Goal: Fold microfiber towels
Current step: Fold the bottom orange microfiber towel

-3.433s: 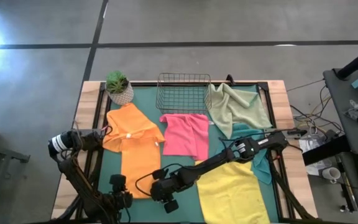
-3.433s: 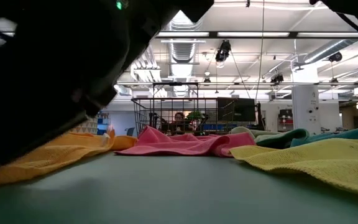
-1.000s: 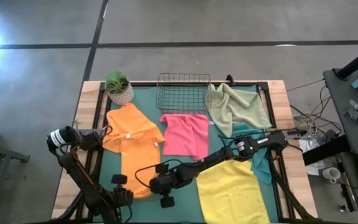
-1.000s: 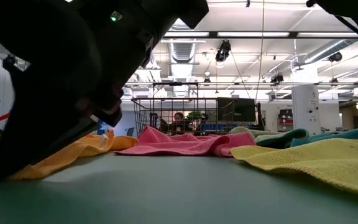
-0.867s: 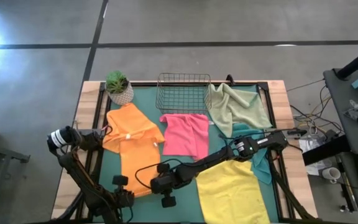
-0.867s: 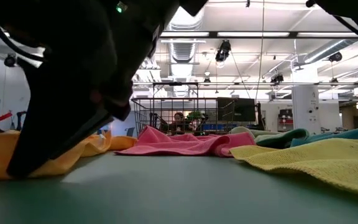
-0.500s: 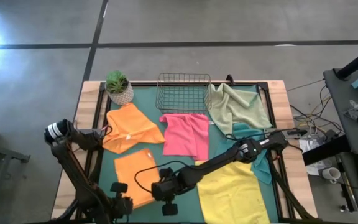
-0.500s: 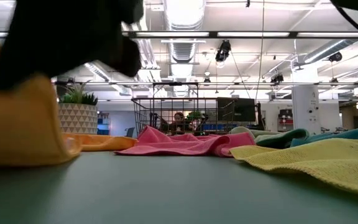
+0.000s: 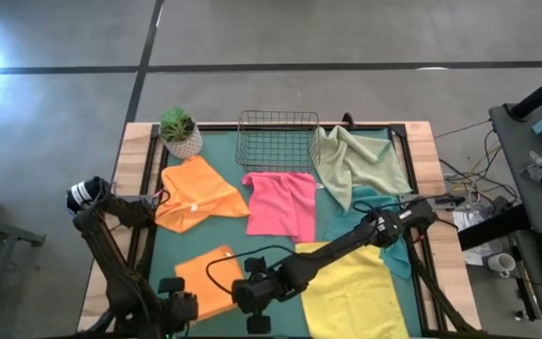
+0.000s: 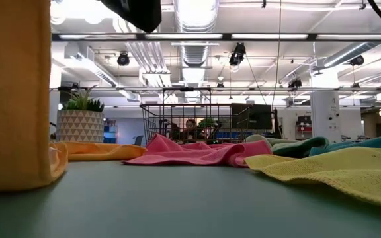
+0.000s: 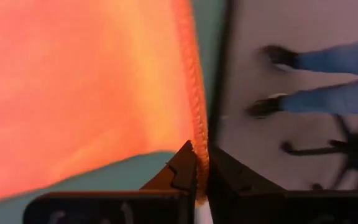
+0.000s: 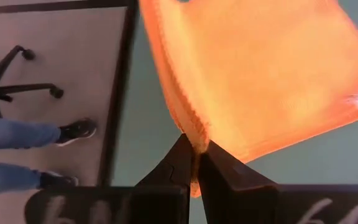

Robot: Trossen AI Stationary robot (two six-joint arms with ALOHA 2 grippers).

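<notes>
the microfiber towels lie spread over the green table mat point(image 9: 332, 231); the one i'm working is the orange towel point(image 9: 210, 280) at the near left of the table, apart from the second orange towel point(image 9: 193, 193) by the potted plant point(image 9: 179, 131).

my left gripper point(image 11: 197, 171) has its fingers pinched tight on the hemmed edge of the orange towel, and my right gripper point(image 12: 192, 152) is clamped the same way on a layered edge of it, so both arms hold it at the near edge. in the low view it hangs as a raised sheet.

i judge i'm mid-fold, with the first fold likely in. next i'd lay the held edge flat and square, then let go with both together. the pink towel point(image 9: 282, 202), yellow towel point(image 9: 346, 292), teal towel point(image 9: 393, 247) and sage towel point(image 9: 360, 165) wait unfolded elsewhere on the table.
</notes>
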